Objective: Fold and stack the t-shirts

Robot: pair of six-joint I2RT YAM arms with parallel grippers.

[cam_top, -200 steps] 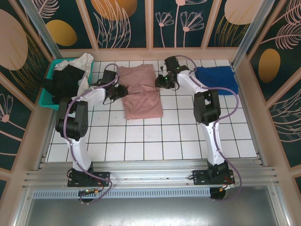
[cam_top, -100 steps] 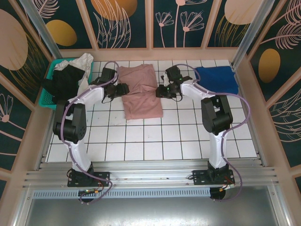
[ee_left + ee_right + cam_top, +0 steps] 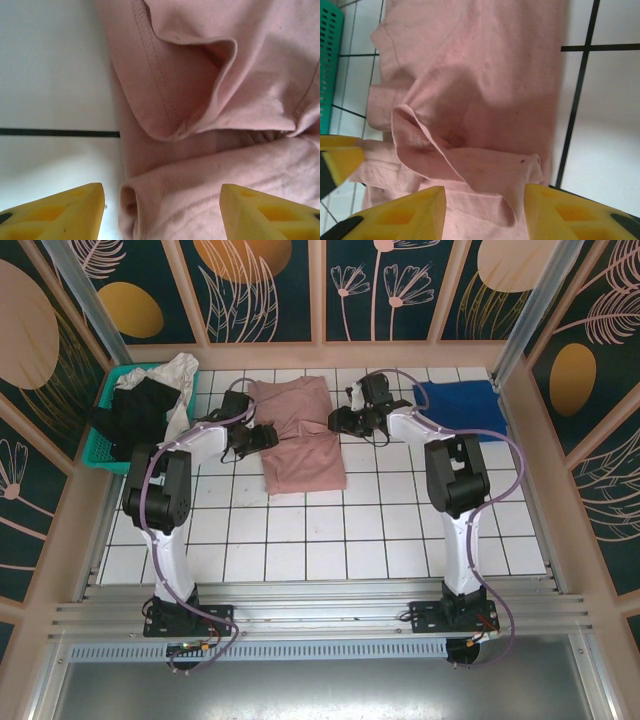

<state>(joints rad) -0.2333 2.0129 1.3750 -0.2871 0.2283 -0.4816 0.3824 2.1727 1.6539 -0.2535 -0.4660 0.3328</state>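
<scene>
A dusty-pink t-shirt (image 3: 297,435) lies partly folded on the white tiled table, its sides turned inward. My left gripper (image 3: 262,437) is at its left edge and my right gripper (image 3: 338,422) at its right edge. In the left wrist view the left gripper (image 3: 162,215) is open, its yellow fingertips (image 3: 65,210) wide apart over a rolled fold of the pink t-shirt (image 3: 225,100). In the right wrist view the right gripper (image 3: 485,212) stands open over a loose flap of the pink t-shirt (image 3: 485,60). A folded royal-blue t-shirt (image 3: 460,405) lies at the back right.
A teal plastic basket (image 3: 106,430) at the back left holds a black tee (image 3: 140,410) and a white one (image 3: 180,375); its edge (image 3: 327,60) shows beyond the pink shirt. Padded walls ring the table (image 3: 330,530).
Both grippers have opened and let go of the pink t-shirt's sides. The right gripper moved slightly toward the back; the left stayed at the shirt's left edge.
</scene>
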